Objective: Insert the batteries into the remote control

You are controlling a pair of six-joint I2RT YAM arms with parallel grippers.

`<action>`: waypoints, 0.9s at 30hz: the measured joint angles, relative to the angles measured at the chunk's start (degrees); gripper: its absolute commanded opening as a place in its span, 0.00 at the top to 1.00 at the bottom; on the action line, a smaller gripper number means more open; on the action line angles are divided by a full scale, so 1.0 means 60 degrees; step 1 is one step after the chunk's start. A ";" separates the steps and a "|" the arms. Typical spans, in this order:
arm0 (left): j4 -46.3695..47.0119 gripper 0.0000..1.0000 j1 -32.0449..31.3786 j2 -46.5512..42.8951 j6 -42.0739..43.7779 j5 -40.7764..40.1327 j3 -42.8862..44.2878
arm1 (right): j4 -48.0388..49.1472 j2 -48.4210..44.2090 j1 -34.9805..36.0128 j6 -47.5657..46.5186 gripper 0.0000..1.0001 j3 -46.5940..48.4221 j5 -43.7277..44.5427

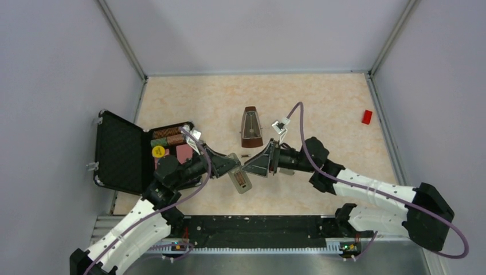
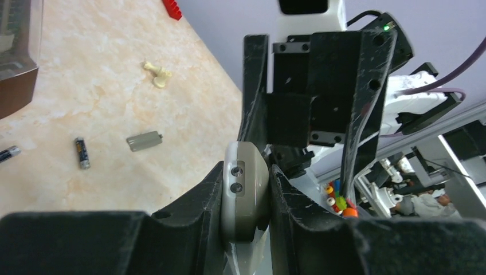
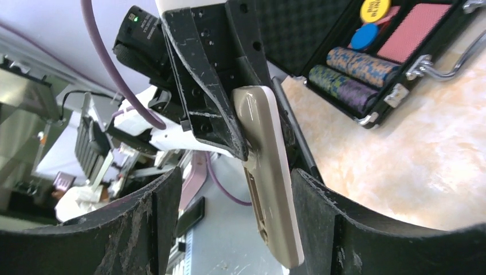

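Note:
My left gripper (image 1: pixel 231 165) is shut on the remote control (image 1: pixel 240 181) and holds it above the table, grey back up with the battery bay uncovered. In the left wrist view the remote (image 2: pixel 245 197) sits clamped between both fingers. My right gripper (image 1: pixel 254 165) is open, and its jaws straddle the remote's free end (image 3: pixel 269 189), which lies close to the right finger (image 3: pixel 321 217); I cannot tell if they touch. Two batteries lie on the table (image 2: pixel 82 153) (image 2: pixel 8 153), and one shows in the top view (image 1: pixel 245 155). The grey cover piece (image 2: pixel 144 140) lies near them.
A brown metronome (image 1: pixel 251 127) stands just behind the grippers. An open black case (image 1: pixel 117 152) with poker chips (image 3: pixel 358 64) lies at the left. A cream chess piece (image 2: pixel 157 74) and a red block (image 1: pixel 367 117) lie on the table farther off.

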 measured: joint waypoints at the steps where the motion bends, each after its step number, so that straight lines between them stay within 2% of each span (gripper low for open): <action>1: -0.0142 1.00 0.0000 -0.0044 0.0102 0.0000 0.0026 | -0.0335 -0.0270 0.0000 -0.0160 0.31 0.0004 0.0229; 6: -0.1220 1.00 0.0000 -0.0182 0.0674 -0.0280 0.0313 | -0.2437 -0.1137 0.0000 -0.0951 0.39 0.0313 0.1643; 11: -0.3144 1.00 0.0000 -0.0262 0.1217 -0.1745 0.0849 | -0.4594 -0.1024 0.0000 -0.1734 0.50 0.0914 0.3450; 18: -0.5198 1.00 0.0000 -0.0474 0.1661 -0.3949 0.1231 | -0.6532 0.1231 0.0011 -0.2794 0.53 0.2044 0.5213; 21: -0.5668 1.00 0.0000 -0.0790 0.1734 -0.4630 0.1231 | -0.7067 0.1840 0.0029 -0.2364 0.58 0.2240 0.6233; 27: -0.5745 1.00 0.0000 -0.1184 0.1770 -0.5111 0.1224 | -0.7919 0.2892 0.0135 -0.1570 0.59 0.2557 0.7963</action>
